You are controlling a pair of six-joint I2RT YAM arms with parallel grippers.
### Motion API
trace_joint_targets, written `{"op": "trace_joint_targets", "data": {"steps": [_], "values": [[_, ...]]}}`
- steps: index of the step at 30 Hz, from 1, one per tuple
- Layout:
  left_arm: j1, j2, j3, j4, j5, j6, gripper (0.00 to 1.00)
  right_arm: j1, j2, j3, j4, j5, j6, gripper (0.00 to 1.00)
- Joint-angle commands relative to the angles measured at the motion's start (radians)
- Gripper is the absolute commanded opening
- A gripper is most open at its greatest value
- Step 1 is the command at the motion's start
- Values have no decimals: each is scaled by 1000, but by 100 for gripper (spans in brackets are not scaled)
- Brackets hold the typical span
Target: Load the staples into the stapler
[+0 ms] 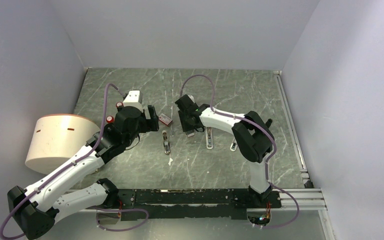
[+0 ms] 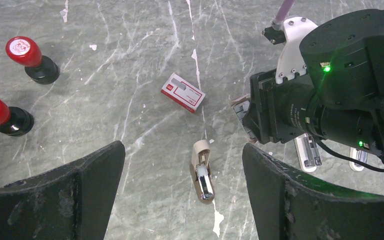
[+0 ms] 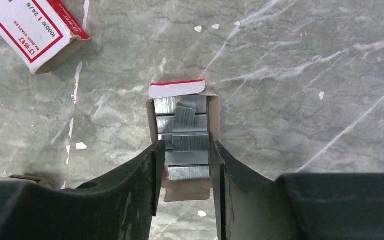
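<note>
While the overhead view buries them under the right wrist, the right wrist camera shows the staples (image 3: 184, 117) plainly: grey strips stacked in a small open card tray (image 3: 176, 89). The right arm bends inward and tips down over them. The right gripper (image 3: 185, 146) is part open over the stack, one finger on each side. The left arm reaches forward, and the left gripper (image 2: 182, 147) hangs spread wide and empty above the table. The stapler (image 2: 203, 170) lies between its fingers, grey metal showing. A red-and-white box (image 2: 182, 92) lies beyond.
</note>
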Motion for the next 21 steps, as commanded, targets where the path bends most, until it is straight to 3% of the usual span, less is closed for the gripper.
{"op": "trace_joint_targets", "data": {"steps": [1,9,15,21], "values": [[4,-7,-4,24,-18,6,92,-11,16,24,20,-10,7,41],[4,-8,-2,22,-17,5,92,-14,16,17,24,-14,4,38],[4,-12,-4,21,-18,5,92,-15,36,27,15,-10,-5,42],[4,-17,-5,24,-16,7,92,-14,33,32,5,-9,1,37]]}}
